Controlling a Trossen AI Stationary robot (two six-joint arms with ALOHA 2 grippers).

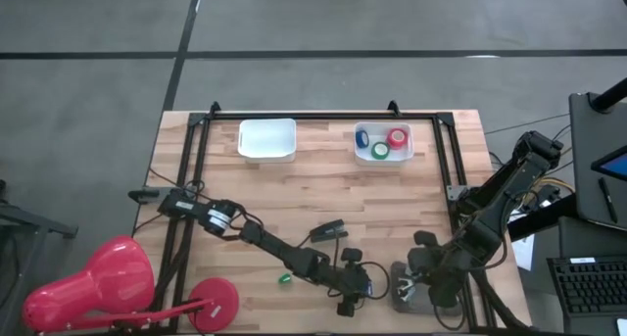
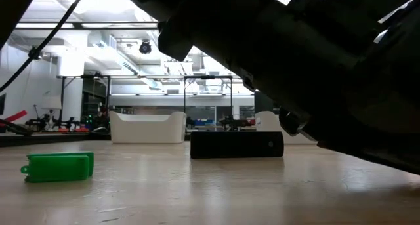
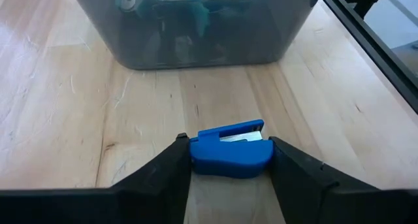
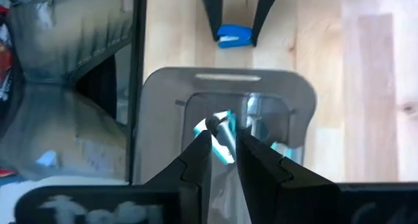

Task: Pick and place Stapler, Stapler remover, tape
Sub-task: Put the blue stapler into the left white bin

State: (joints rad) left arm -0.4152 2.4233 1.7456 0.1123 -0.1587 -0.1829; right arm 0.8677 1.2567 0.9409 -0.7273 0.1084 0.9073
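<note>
Now, left hand pinching blue staple remover, right hand empty above teal item in grey bin.

We see a pale wooden table of butcher-block planks with a black metal frame along its far edge and sides. Around it the floor is grey, crossed by dark seam lines. At the right edge of the high view stands a dark desk with a keyboard. Looking level across the table, we find a bright, white workshop hall with ceiling lights, shelving and cluttered benches far behind.
</note>
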